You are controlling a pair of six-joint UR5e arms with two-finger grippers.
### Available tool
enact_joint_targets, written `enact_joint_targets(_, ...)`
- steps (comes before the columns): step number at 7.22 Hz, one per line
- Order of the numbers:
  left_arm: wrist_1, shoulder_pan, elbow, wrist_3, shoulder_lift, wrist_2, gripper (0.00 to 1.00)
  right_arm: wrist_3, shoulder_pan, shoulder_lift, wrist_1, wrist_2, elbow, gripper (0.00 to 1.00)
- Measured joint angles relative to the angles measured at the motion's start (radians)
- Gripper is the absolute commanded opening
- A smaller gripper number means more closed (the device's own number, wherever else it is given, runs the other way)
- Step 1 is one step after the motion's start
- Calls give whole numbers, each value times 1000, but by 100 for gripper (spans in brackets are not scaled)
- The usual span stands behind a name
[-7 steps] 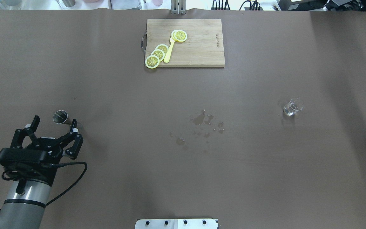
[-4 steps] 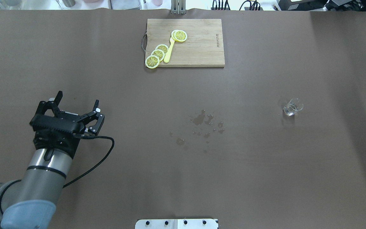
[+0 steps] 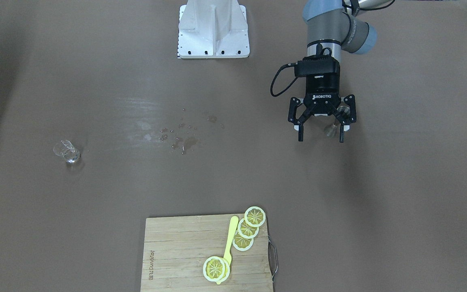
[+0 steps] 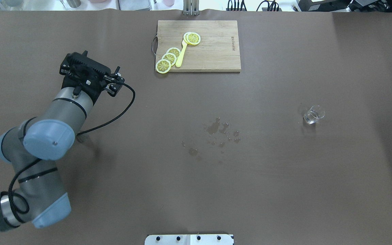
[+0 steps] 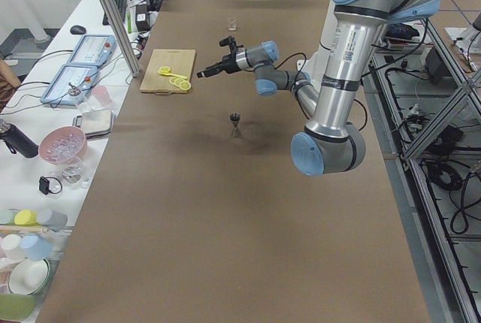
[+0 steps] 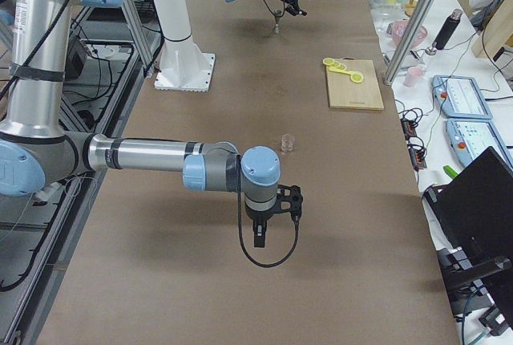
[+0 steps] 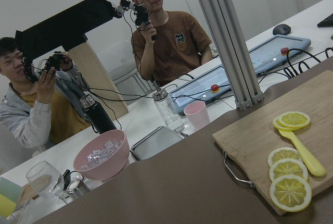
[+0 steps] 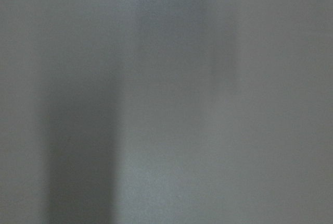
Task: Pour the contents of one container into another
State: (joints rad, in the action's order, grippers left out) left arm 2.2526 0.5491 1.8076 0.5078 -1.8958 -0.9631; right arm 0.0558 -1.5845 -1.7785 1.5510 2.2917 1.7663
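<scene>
The clear glass cup [image 4: 313, 115] stands upright on the table's right part, also seen as the cup [image 3: 67, 153], far from both grippers. The steel jigger [image 3: 330, 129] stands on the table's left part and is partly covered by a finger in the front view; the jigger [image 5: 235, 122] shows whole from the left side. My left gripper [image 3: 320, 137] is open and holds nothing. It hangs well above the table beyond the jigger and points towards the far edge. The overhead view hides the jigger under my left arm. My right gripper [image 6: 258, 237] shows only from the right side and is open.
A wooden cutting board [image 4: 216, 54] with lemon slices [image 4: 168, 58] and a yellow utensil lies at the far middle. Spilled droplets [image 4: 216, 129] mark the table's centre. The robot's base plate [image 3: 213, 36] sits at the near edge. Operators sit beyond the far edge.
My left arm has swung forward, away from the jigger and towards the far edge, with its gripper still open. The jigger now lies under the arm in the overhead view.
</scene>
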Motion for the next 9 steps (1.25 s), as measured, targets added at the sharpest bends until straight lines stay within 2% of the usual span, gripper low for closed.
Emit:
enact_joint_targets(2,39,135,-80,-78,-15,-257,99,-45,-5,3,1,12,-3,100)
enact_joint_targets(4,49,245,-138,-95,-53,-438,99,-83,-6,6,-2,22,2,100)
enact_joint_targets(5,52,328,-176,-111,-62,-576,99,-85,-6,5,-4,18,5,100)
enact_joint_targets(7,50,499,-258,-252,-67,-829,99,-82,-6,2,-6,13,7,100)
enact_joint_targets(9,-5,668,-325,-361,-60,-1082,99,-81,-6,1,-9,12,7,100)
